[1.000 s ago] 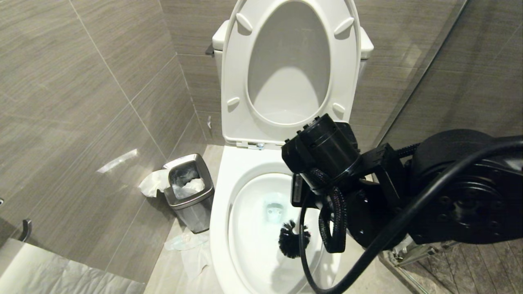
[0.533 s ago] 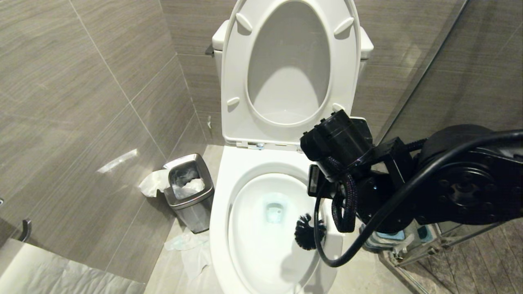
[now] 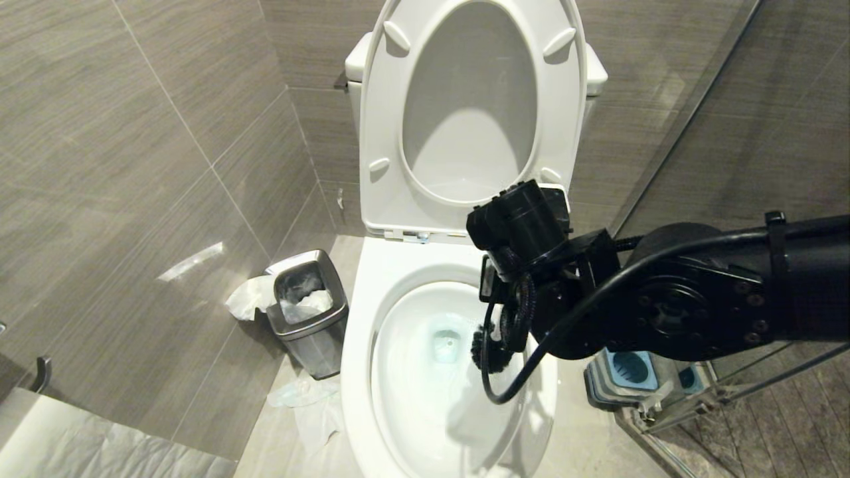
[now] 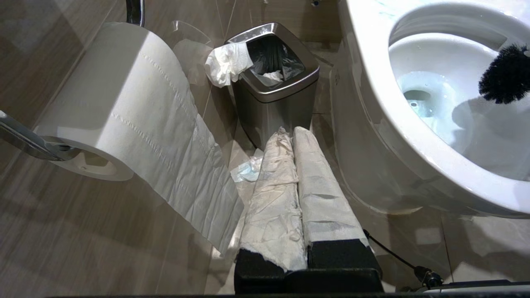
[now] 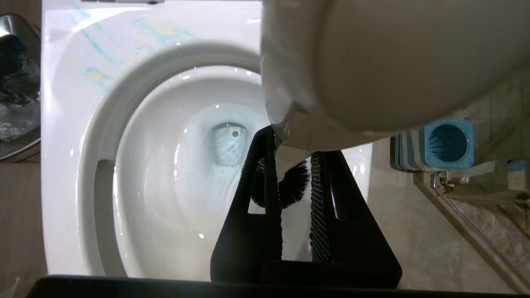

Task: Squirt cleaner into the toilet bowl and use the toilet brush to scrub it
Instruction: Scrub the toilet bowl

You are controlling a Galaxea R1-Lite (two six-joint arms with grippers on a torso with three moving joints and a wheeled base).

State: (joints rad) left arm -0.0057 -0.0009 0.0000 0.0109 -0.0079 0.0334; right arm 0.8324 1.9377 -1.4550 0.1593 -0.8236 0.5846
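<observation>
The white toilet bowl [image 3: 362, 345] stands open, its seat and lid raised, with pale blue water at the drain. My right gripper [image 5: 292, 145] is shut on the white handle [image 5: 372, 62] of the toilet brush. The black bristle head [image 5: 290, 186] hangs inside the bowl at its right wall, next to the drain. In the head view my right arm [image 3: 664, 312] reaches in from the right. It hides the gripper, and only part of the bristle head [image 3: 479, 348] shows. My left gripper [image 4: 292, 132], its fingers wrapped in white paper, is shut and parked low beside the bowl [image 4: 372, 124].
A small steel bin [image 3: 309, 312] with paper in it stands left of the toilet, and crumpled paper [image 3: 305, 398] lies on the floor. The blue-and-grey brush holder [image 3: 627, 375] sits on the floor at the right by a glass partition. A toilet paper roll [image 4: 120, 103] hangs near the left gripper.
The brush head swept from the front middle of the bowl to the right wall, then back toward the drain. My right arm swung and stretched out with it. The left arm stayed still.
</observation>
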